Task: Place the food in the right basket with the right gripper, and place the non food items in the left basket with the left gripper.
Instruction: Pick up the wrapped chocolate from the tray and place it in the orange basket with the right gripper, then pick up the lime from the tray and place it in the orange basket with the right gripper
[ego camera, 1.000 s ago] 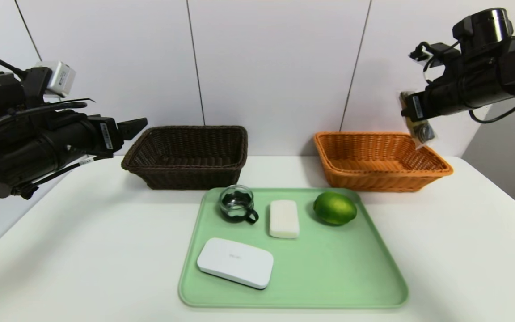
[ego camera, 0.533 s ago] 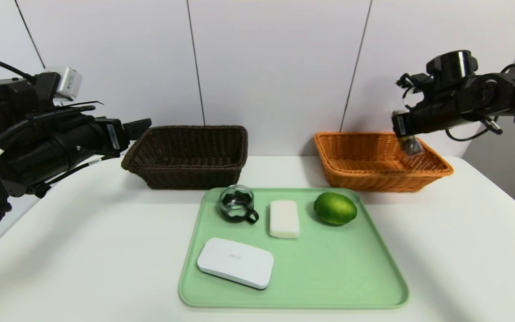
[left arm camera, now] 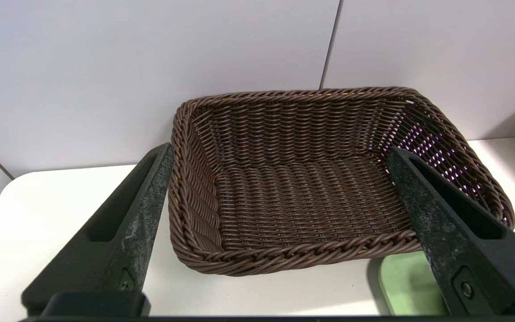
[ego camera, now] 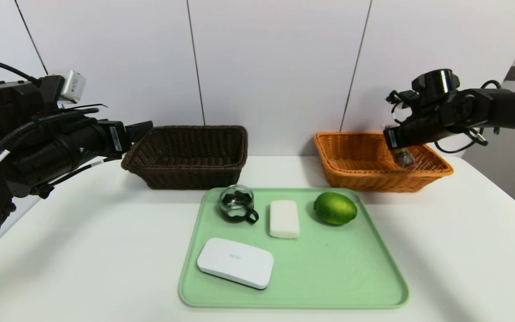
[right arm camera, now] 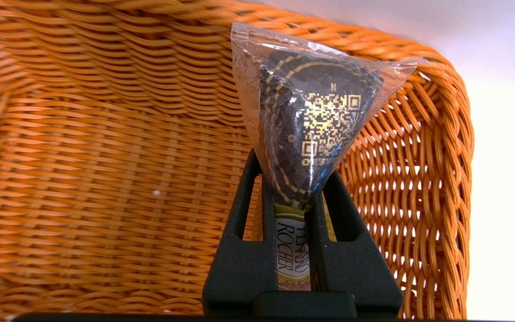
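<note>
Chocolate pack (right arm camera: 313,120) is pinched in the right tool (ego camera: 399,154), hanging over the orange basket (ego camera: 351,176) at right of frame, inside its right-hand end, nothing under it but bare weave. Left tool (left arm camera: 280,192) is spread wide with nothing in it, at left of frame beside the dark brown basket (ego camera: 186,176). Green tray (ego camera: 329,277) on the desk (ego camera: 83,250) at centre carries lime (ego camera: 335,208), white bar (ego camera: 284,218), glass cup (ego camera: 237,203) and white case (ego camera: 235,262), all apart from each other.

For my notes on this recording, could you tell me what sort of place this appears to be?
Probably a lab or test bench rather than a home: a plain white table against bare panelled walls, with a green tray of sorting props and two wicker baskets staged for robot arms.
</note>
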You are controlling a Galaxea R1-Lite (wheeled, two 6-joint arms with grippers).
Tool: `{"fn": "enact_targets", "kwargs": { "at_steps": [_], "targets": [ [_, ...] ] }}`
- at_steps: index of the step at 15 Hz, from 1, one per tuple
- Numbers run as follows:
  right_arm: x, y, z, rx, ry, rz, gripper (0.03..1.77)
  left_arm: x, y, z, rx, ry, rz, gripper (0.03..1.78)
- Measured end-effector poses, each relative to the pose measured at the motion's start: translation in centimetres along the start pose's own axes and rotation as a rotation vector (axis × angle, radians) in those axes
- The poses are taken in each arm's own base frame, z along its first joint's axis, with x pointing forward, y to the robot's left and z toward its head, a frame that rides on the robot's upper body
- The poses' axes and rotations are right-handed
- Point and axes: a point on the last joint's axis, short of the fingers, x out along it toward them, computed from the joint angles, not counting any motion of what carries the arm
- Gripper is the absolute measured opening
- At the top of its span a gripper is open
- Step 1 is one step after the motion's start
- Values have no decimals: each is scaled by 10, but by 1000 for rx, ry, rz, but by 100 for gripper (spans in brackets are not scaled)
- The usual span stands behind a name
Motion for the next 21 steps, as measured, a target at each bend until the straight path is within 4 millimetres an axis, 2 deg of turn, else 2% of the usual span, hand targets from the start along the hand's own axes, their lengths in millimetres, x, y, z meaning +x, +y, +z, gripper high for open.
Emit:
{"fn": "enact_targets", "kwargs": {
  "at_steps": [1, 3, 5, 8, 10, 13, 15, 18, 20, 21],
  "targets": [
    [1, 0, -1, 6, 4, -11, 33, 0, 0, 0, 0, 0, 0, 169],
    [2, 0, -1, 15, 4, -16, 64, 0, 0, 0, 2, 0, 0, 169],
    [2, 1, 0, 15, 3, -16, 88, 0, 0, 1, 2, -2, -1, 169],
    [-2, -1, 1, 18, -6, -19, 115, 0, 0, 1, 2, -5, 0, 169],
    [-16, -2, 9, 19, -40, -18, 128, -1, 0, 3, 3, -10, 0, 169],
    [-68, 7, 27, -7, -134, 44, 142, -5, 0, 6, 2, -20, 0, 169],
    [-118, 34, 32, -83, -175, 175, 148, -8, -1, 8, 2, -28, -1, 169],
    [-193, 86, 14, -261, -101, 403, 156, -14, -1, 8, 2, -28, -2, 169],
    [-232, 103, -6, -376, -10, 513, 159, -18, -1, 7, 2, -26, -3, 169],
    [-245, 106, -15, -419, 41, 542, 160, -20, -2, 7, 3, -28, -5, 169]
  ]
}}
